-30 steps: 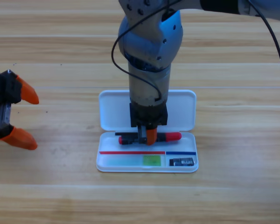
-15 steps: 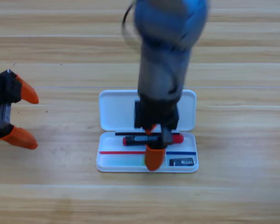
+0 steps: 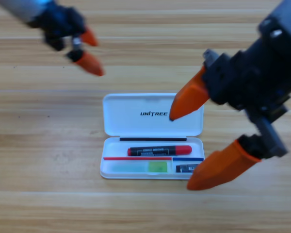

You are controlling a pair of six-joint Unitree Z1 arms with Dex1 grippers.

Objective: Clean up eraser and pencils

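While right gripper point(image 3: 184, 145) is hanging wide open and holding nothing, large at picture's right, red pencil point(image 3: 159, 150) is lying in white case point(image 3: 114, 170), upper compartment, just left of gripper's lower jaw. Green block point(image 3: 140, 167) is lying in lower left compartment, black eraser point(image 3: 186, 168) in lower right one, partly hidden by jaw. Left gripper point(image 3: 83, 49) is moving at upper left, jaws mostly open, empty. Case is sitting open on wooden table point(image 3: 39, 145). Count: one pencil, one eraser, one case.
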